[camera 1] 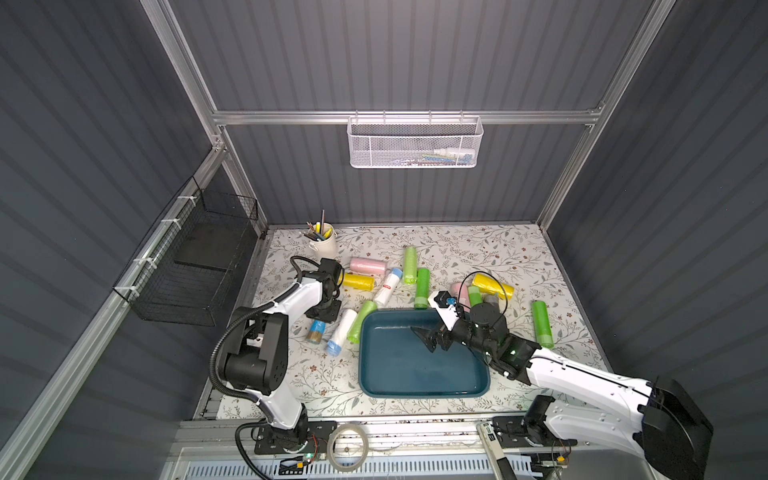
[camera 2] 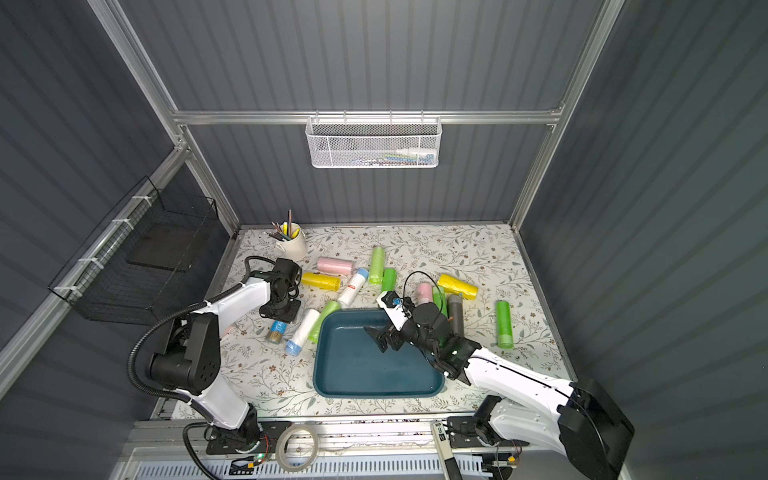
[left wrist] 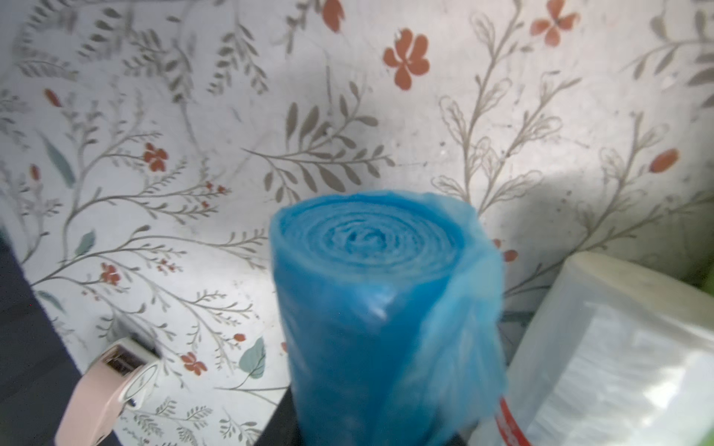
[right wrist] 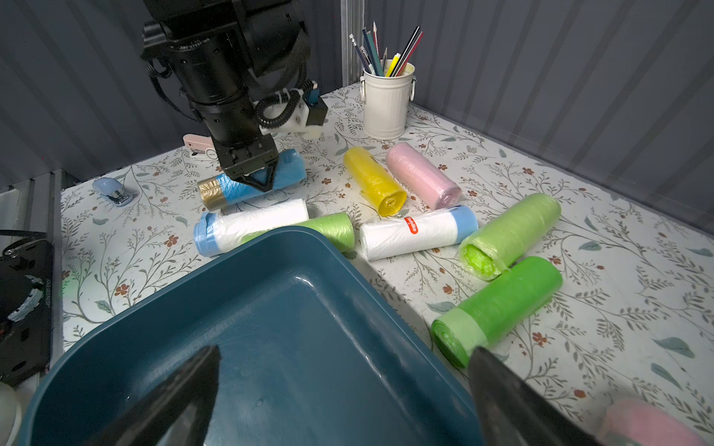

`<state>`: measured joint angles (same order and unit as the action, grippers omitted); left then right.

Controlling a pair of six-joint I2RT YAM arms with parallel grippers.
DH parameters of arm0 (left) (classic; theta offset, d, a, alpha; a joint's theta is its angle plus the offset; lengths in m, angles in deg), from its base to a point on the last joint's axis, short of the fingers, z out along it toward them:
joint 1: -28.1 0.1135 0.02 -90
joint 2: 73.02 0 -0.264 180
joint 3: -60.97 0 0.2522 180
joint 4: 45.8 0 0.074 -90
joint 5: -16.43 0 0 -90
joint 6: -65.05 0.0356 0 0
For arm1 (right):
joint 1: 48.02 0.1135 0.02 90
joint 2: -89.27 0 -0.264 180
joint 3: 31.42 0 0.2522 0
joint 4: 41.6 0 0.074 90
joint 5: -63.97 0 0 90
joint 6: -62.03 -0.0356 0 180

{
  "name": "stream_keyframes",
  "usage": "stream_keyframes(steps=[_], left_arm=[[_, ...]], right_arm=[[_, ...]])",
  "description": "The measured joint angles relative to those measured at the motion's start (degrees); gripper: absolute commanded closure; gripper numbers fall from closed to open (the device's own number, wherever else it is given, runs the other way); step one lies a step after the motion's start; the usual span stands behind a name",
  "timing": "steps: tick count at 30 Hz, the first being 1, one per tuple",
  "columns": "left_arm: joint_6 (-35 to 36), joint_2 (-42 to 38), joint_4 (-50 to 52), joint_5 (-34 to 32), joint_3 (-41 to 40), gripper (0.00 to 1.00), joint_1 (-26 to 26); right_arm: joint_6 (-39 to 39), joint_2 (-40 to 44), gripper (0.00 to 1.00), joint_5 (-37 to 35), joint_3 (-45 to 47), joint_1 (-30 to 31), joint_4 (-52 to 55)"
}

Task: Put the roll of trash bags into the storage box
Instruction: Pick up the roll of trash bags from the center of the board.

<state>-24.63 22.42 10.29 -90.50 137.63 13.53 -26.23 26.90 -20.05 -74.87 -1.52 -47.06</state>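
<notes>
Jaws of my left gripper point(right wrist: 258, 181) pinch the blue roll point(right wrist: 289, 168) at nine o'clock of the storage box point(camera 1: 415, 376); my right gripper point(camera 1: 424, 340) hangs wide open, empty, above it.

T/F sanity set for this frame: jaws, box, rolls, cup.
1. The left jaws are closed on the blue roll. True.
2. The storage box holds two rolls. False: no roll lies in it.
3. The right jaws stand open above the storage box. True.
4. The pencil cup lies tipped over. False: it stands upright with the pencils in it.
5. A white roll lies beside the blue roll. True.
</notes>
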Motion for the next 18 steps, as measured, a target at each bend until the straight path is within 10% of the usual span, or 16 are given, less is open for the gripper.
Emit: stream_keyframes(steps=[11,18], left_arm=[[-6.0,-6.8,3.6,-5.1,3.1,0.66,1.0],[-11.1,-12.2,4.8,4.4,7.2,0.66,1.0]], right_arm=[[-0.9,2.9,0.01,-3.8,-2.4,0.0,7.0],[-3.2,12.6,0.01,-3.4,1.4,0.0,11.6]])
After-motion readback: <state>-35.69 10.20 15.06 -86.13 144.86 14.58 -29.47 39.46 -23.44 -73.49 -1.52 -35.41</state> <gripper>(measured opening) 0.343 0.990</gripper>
